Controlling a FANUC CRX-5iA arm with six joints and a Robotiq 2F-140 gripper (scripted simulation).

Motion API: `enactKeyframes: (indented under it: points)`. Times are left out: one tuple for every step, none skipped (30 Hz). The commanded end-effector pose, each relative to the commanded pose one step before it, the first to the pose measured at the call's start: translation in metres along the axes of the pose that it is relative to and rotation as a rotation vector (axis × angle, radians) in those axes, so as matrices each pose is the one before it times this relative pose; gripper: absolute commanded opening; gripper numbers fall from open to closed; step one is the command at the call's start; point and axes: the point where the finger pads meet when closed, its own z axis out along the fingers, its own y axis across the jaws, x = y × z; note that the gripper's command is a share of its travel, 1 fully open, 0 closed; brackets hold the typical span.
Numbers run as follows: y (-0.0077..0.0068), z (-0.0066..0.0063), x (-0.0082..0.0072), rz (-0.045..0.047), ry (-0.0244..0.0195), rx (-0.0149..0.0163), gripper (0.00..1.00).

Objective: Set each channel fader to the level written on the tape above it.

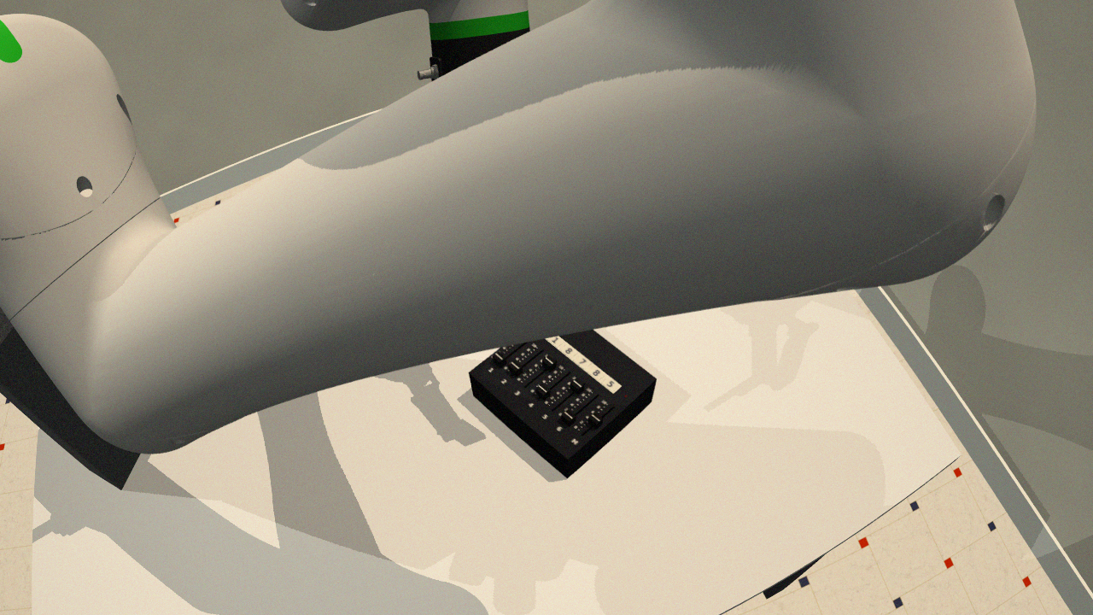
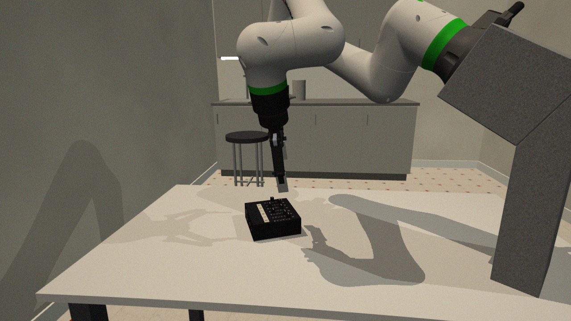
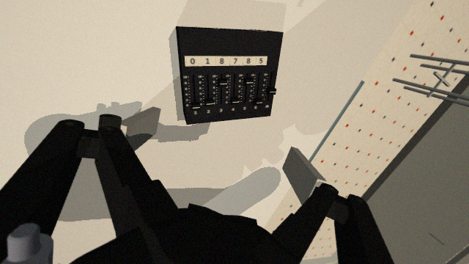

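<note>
Nearest the wrist view, the gripper [image 2: 282, 187] [image 3: 224, 140] is hanging above the lighting desk [image 1: 565, 405] [image 2: 275, 229] [image 3: 229, 44], fingers spread and holding nothing. Below it, the desk is sitting on the table [image 1: 687, 497] [image 2: 179, 271] [image 3: 212, 161], probably light enough to skid; its small, stiff-looking fader caps [image 1: 595, 418] [image 2: 286, 213] [image 3: 223, 83] are asking for gentle contact low on their sides.

Open air lies between the open hand [image 2: 282, 187] [image 3: 221, 150] and the desk [image 1: 630, 378] [image 2: 276, 230] [image 3: 229, 41], giving it room to pass above. Lower down, raised fader caps obstruct sideways passage: cap 4 [image 3: 235, 100] sits low between the lanes of caps 3 [image 3: 223, 83] and 5 [image 3: 249, 81], both higher up. A grey pillar [image 2: 523, 191] blocks one side of the worktop [image 1: 649, 535] [image 2: 199, 271] [image 3: 73, 55].
</note>
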Motion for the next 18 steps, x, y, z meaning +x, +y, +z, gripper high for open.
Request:
enactKeyframes:
  points:
    - [0.01375, 0.0066, 0.0138, 0.02972, 0.03544, 0.13784, 1.0]
    - [0.00464, 0.00122, 0.00429, 0.01119, 0.00934, 0.03931, 1.0]
    - [0.0, 0.0, 0.0, 0.0, 0.0, 0.0, 1.0]
    - [0.00448, 0.00019, 0.00416, 0.00938, 0.01111, 0.03404, 1.0]
    - [0.0, 0.0, 0.0, 0.0, 0.0, 0.0, 1.0]
    - [0.00413, -0.00042, 0.00387, 0.00779, 0.01152, 0.02938, 1.0]
    - [0.0, 0.0, 0.0, 0.0, 0.0, 0.0, 1.0]
    - [0.0033, 0.0014, 0.00292, 0.00929, 0.00465, 0.03208, 1.0]
    - [0.0, 0.0, 0.0, 0.0, 0.0, 0.0, 1.0]
    - [0.00302, 0.00057, 0.00286, 0.00754, 0.006, 0.02644, 1.0]
    - [0.00262, 0.00004, 0.00261, 0.00591, 0.00632, 0.0212, 1.0]
    - [0.0, 0.0, 0.0, 0.0, 0.0, 0.0, 1.0]
    - [0.0, 0.0, 0.0, 0.0, 0.0, 0.0, 1.0]
    - [0.00216, -0.00024, 0.00223, 0.00447, 0.00588, 0.01643, 1.0]
    - [0.00167, -0.00034, 0.00178, 0.00324, 0.00494, 0.01218, 1.0]
    - [0.0012, -0.00032, 0.0013, 0.0022, 0.00374, 0.00846, 1.0]
    - [0.00077, -0.00024, 0.00085, 0.00137, 0.00249, 0.00534, 1.0]
    - [0.00042, -0.00014, 0.00046, 0.00073, 0.00138, 0.00286, 1.0]
